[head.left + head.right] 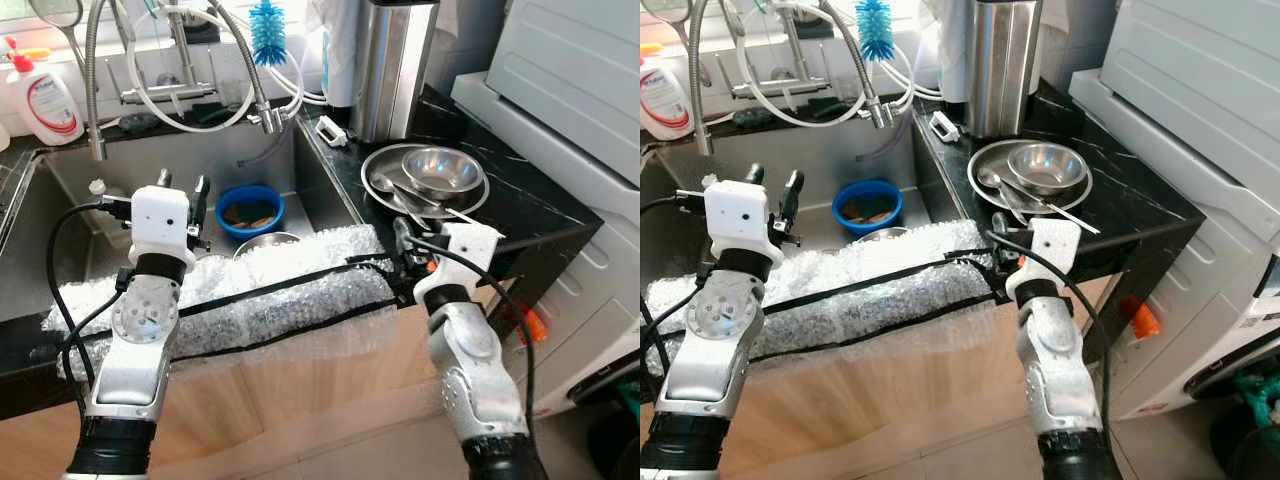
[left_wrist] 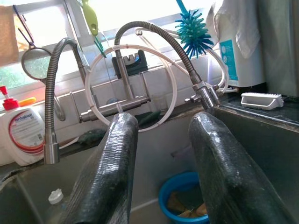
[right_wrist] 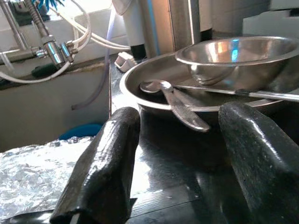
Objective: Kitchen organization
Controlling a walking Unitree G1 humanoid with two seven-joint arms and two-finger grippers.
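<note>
On the black counter (image 1: 520,215) a steel plate (image 1: 374,170) carries a small steel bowl (image 1: 442,170) and spoons (image 3: 180,105). My right gripper (image 3: 180,121) is open and sits at the counter's front edge, just short of the plate. My left gripper (image 1: 183,185) is open and hangs above the sink (image 1: 70,230), with nothing between its fingers (image 2: 114,158). In the sink lie a blue bowl (image 1: 250,210) holding scouring pads and sponges and a steel bowl (image 1: 268,240), partly hidden by bubble wrap.
Bubble wrap (image 1: 250,290) with black tape covers the sink's front edge. Behind are flexible faucets (image 1: 95,90), a blue brush (image 1: 267,30), a soap bottle (image 1: 40,100), a steel canister (image 1: 393,65) and a small white brush (image 1: 331,131). A white appliance (image 1: 570,90) stands at right.
</note>
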